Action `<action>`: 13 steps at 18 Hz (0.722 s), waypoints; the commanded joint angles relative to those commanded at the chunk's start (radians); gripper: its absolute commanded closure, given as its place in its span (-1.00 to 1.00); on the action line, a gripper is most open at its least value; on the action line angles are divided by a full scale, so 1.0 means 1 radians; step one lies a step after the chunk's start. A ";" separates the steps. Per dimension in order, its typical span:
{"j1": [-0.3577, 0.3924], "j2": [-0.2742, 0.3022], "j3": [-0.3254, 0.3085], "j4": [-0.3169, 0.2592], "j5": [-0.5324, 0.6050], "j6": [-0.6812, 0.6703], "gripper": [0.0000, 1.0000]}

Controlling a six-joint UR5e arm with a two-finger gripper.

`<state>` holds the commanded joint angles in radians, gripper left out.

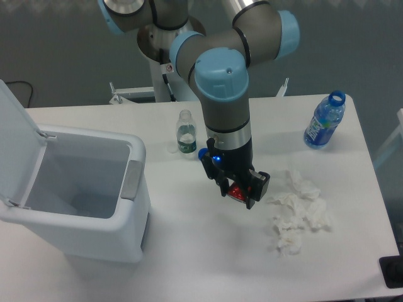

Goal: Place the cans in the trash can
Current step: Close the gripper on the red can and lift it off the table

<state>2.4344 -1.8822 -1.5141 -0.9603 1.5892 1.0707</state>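
Your gripper [238, 190] sits just right of the frame's centre, pointing down at the table [208, 251], and its black fingers are closed around a small red can [237, 191]. Only a sliver of red shows between the jaws, so you cannot read how deep or how square the hold is. The can is well off the surface; a faint shadow lies below and to the right.

The trash can [101, 233] stands at the left of the frame, lid [12, 138] swung up and back, the opening bare and facing up. It is well apart from the gripper, with bare tabletop between.

You appear to be at the pick-up step, can in hand, carry not yet made. The next move calls for being high enough to pass over the bin's near rim and grey latch [131, 179], then travelling left until the can hangs over the opening before you let go.

Mind the green-labelled bottle [186, 133] standing just above and left of the gripper; a straight leftward path should pass in front of it. The blue-labelled bottle [325, 121] at upper right and the crumpled tissues [298, 211] at lower right lie away from your route.
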 joint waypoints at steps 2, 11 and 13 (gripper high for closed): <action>-0.003 0.000 -0.006 0.003 -0.001 -0.002 -0.20; -0.011 -0.003 0.024 0.006 -0.002 -0.070 -0.20; -0.017 -0.008 0.058 0.006 -0.002 -0.148 -0.20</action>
<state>2.4176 -1.8898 -1.4559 -0.9541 1.5877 0.9223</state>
